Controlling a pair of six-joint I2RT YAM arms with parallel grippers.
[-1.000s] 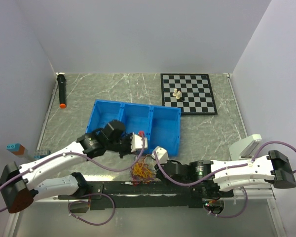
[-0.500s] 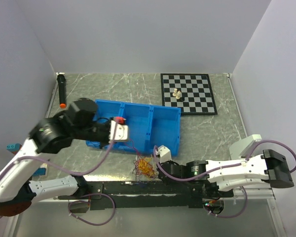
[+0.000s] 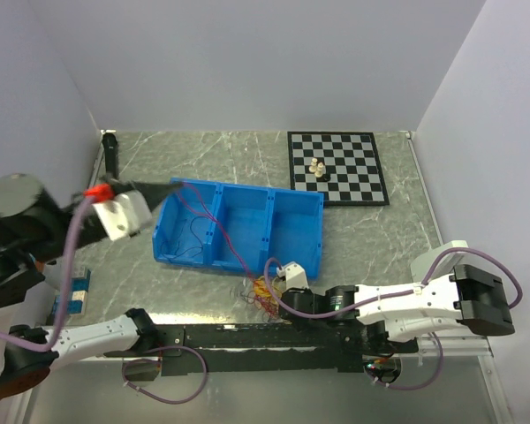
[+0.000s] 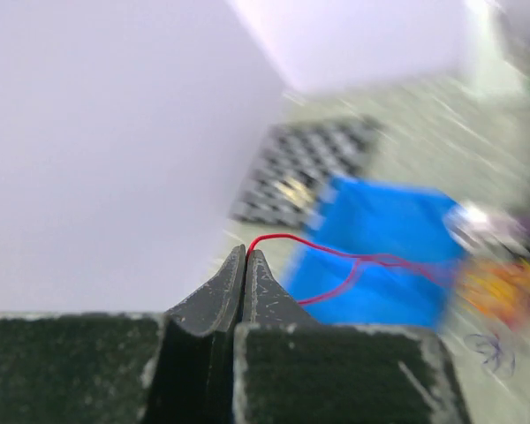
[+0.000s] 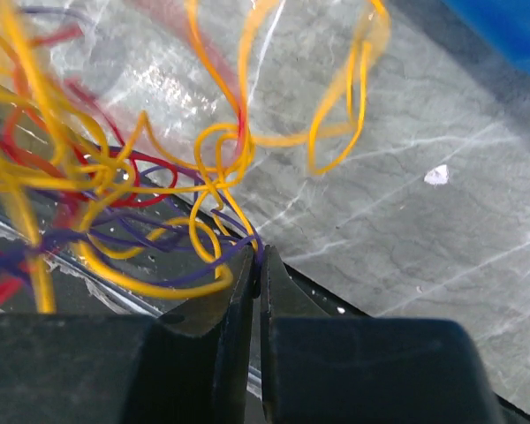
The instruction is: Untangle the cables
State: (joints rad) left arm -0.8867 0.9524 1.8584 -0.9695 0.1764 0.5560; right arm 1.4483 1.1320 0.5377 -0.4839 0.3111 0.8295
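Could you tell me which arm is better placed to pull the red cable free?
Left, probably: the left gripper is shut on the red cable, far from the tangle, which the right gripper holds.

A robotics lab cell: plain white walls (image 3: 247,62) enclose a marbled tabletop (image 3: 389,238) carrying robot arms (image 3: 397,305).

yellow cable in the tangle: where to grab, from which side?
Probably the free yellow loop that arches out of the tangle toward the blue bin. Come from the bin side, jaws across the strand: it stands over bare table there, while the rest is woven with red and dark strands.
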